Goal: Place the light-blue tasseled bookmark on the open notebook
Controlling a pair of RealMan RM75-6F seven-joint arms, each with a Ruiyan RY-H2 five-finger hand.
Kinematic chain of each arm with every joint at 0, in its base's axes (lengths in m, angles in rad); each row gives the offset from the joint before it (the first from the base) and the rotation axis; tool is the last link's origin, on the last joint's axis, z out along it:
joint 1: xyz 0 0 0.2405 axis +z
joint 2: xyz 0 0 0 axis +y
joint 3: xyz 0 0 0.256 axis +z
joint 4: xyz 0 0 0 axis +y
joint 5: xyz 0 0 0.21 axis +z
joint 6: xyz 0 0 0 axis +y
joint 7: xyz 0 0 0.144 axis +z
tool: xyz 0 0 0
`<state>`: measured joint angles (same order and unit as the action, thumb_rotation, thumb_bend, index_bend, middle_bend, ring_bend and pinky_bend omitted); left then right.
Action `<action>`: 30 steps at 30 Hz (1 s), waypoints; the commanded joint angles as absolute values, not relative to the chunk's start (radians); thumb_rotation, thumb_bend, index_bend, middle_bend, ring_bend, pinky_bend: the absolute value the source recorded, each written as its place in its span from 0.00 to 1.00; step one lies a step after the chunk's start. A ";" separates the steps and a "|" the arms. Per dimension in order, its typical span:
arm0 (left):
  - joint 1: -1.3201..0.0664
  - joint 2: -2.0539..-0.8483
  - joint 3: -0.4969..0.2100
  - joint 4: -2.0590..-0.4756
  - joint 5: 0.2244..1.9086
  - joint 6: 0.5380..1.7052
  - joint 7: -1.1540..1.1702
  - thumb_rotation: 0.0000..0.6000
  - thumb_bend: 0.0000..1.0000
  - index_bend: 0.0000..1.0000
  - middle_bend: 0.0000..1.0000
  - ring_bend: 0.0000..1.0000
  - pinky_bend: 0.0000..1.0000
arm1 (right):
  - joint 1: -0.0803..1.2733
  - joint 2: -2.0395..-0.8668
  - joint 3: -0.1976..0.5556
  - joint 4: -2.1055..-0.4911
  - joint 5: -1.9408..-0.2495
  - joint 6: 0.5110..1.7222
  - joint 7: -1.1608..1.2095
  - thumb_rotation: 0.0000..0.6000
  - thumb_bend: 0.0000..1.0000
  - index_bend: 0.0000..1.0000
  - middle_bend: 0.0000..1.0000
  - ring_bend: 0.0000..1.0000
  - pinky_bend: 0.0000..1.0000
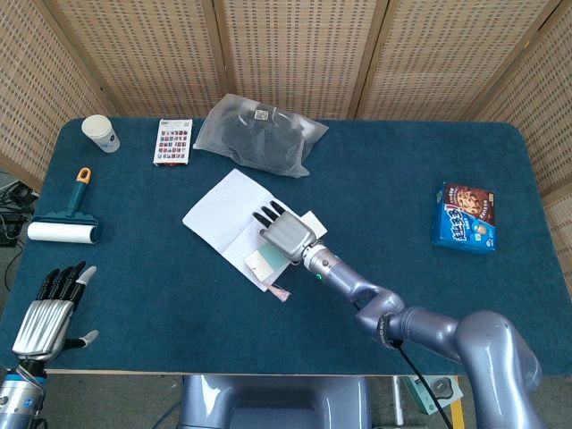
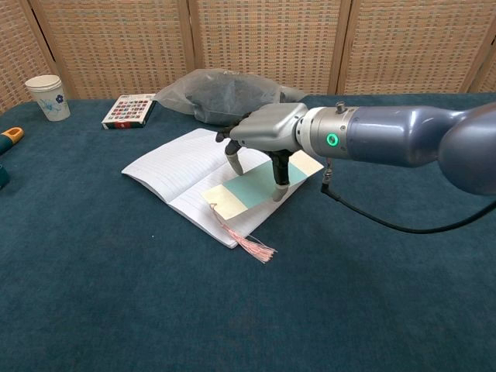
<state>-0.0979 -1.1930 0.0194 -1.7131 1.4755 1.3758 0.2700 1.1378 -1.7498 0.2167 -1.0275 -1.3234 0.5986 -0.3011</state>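
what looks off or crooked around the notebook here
Little is off. The bookmark lies slanted across the right page of the open notebook, its pink tassel trailing past the page edge onto the table. The right hand holds it.

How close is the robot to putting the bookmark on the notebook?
Nearly done. The bookmark already lies across the open notebook, its tassel hanging off the near edge. The right hand presses fingers on it. Left to do: move it farther left, let go and pull away.
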 commanded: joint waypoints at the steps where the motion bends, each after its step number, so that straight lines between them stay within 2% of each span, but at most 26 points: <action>1: -0.099 -1.193 0.018 -1.711 1.471 1.374 0.268 1.00 0.00 0.00 0.00 0.00 0.00 | 1.171 -1.781 0.216 -0.973 -1.356 0.588 -0.252 1.00 0.20 0.59 0.11 0.03 0.11; 14: -0.111 -1.198 0.013 -1.693 1.436 1.346 0.253 1.00 0.00 0.00 0.00 0.00 0.00 | 1.269 -1.912 0.172 -0.693 -1.467 0.573 -0.015 1.00 0.20 0.59 0.11 0.03 0.09; 30: -0.118 -1.195 0.014 -1.698 1.416 1.337 0.264 1.00 0.00 0.00 0.00 0.00 0.00 | 1.325 -2.001 0.096 -0.487 -1.562 0.607 0.197 1.00 0.20 0.59 0.11 0.03 0.09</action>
